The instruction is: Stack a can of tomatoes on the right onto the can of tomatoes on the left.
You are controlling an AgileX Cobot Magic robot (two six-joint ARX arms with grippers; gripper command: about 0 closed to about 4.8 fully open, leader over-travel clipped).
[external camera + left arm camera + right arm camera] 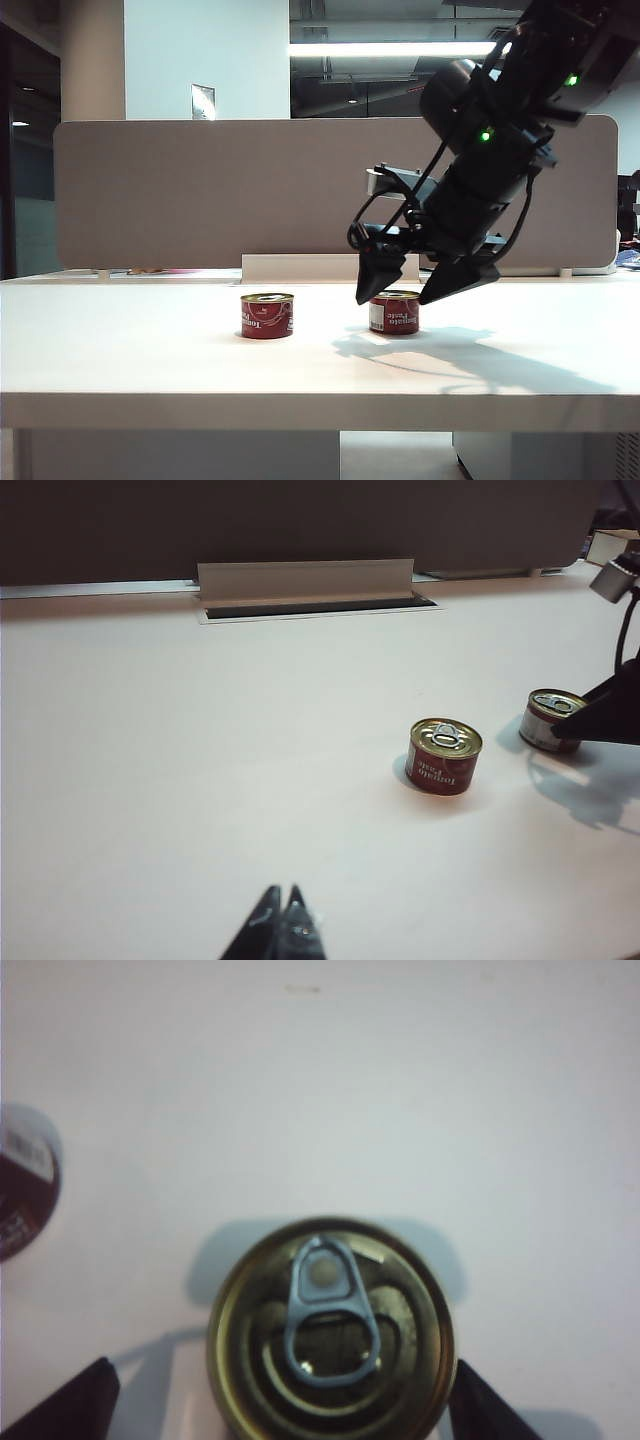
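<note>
1. The right gripper (415,290) hangs just above the right can (394,312), with its two dark fingers (70,1400) spread wide. In the right wrist view one finger tip shows on each side of the can, and neither touches the metal.
2. I judge this wide spread is there so the fingers can go down around the can's round wall and then close on it from both sides.
3. The right can stands upright on the white surface (150,350). Its gold lid (330,1330) is sealed and the pull tab (325,1310) lies flat, so what is inside cannot be seen.
4. The left can (267,315) also stands upright and sealed, near the right one but apart from it. Its flat lid (446,737) is free, and I think that makes it a good base for stacking.
5. The left gripper (278,932) stays far from both cans, held well above the surface. Its fingers look pressed together, and they hold nothing.
6. The stacking is not yet done: both cans rest on the surface, and the grasp of the right can comes first.
</note>
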